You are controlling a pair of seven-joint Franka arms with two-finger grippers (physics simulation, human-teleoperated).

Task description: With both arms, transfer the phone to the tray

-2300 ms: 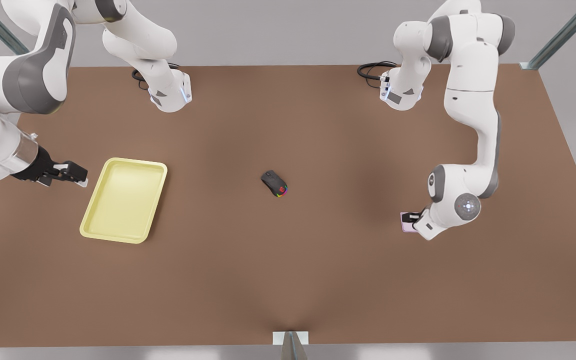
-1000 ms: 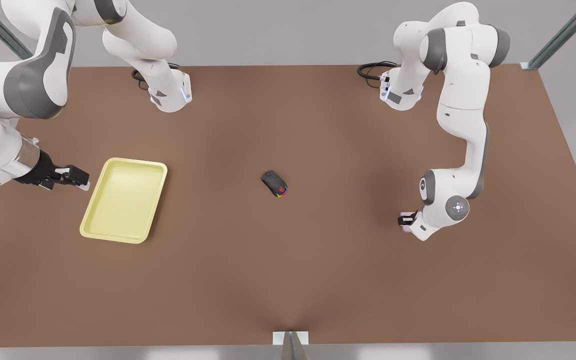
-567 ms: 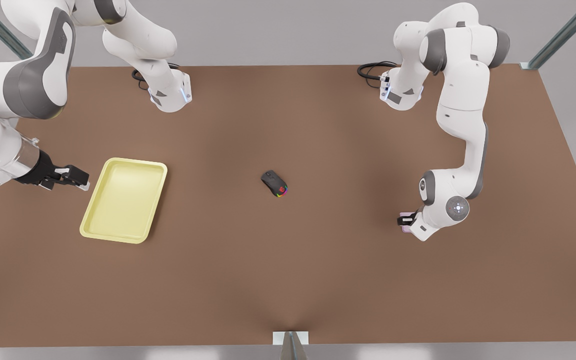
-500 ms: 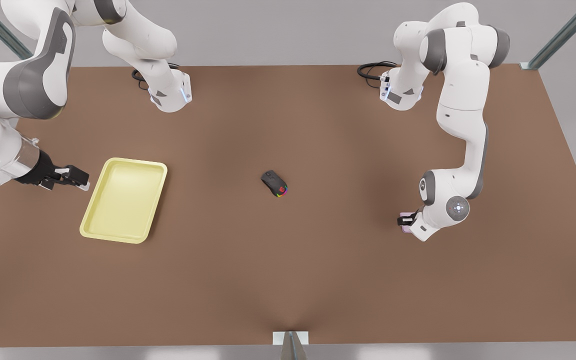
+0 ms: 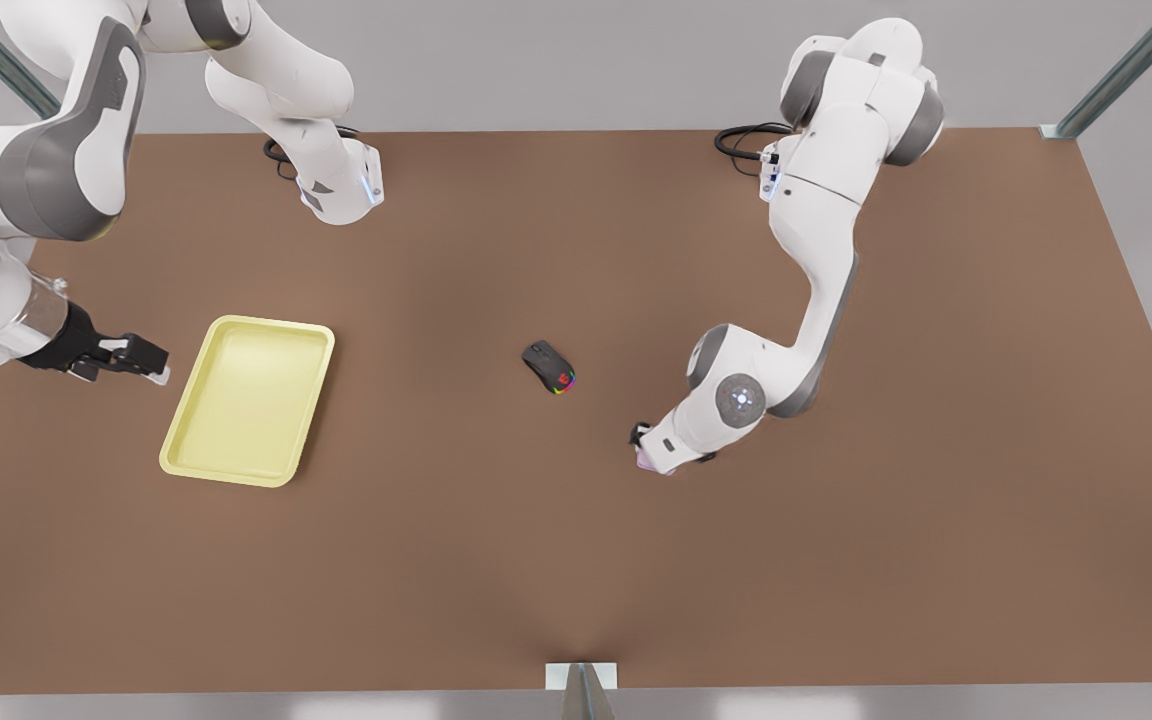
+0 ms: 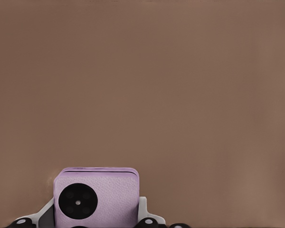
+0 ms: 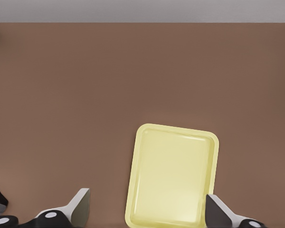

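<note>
Pincer on the right arm [image 5: 141,360] sits at the far left of the front view, just beside the tray's [image 5: 198,400] left rim and above the bench [image 5: 576,560], fingers spread wide with nothing between them; its wrist view looks down on the tray [image 7: 133,190] between the two fingers. This arm waits. The tray lies empty at centre left of the front view.

Near the middle of the frame a black mouse [image 5: 549,367] with coloured lights lies on the bench, well apart from the tray.

Right of the mouse and slightly lower, the left pincer [image 5: 648,452] holds the phone [image 5: 647,461], of which a pink sliver shows under the wrist. In the left wrist view the phone [image 6: 96,198] is clamped at the frame's bottom edge, its black circle facing the camera, with bare bench beyond it.

The phone is well apart from the tray, so the job looks like a handover still to come. The grip seems to catch only one end of the phone, so a quick swing could make it pivot or slip out. A low path leftward could also clip the mouse. At the handover, letting go before the other pincer has closed would drop the phone on the bench.
</note>
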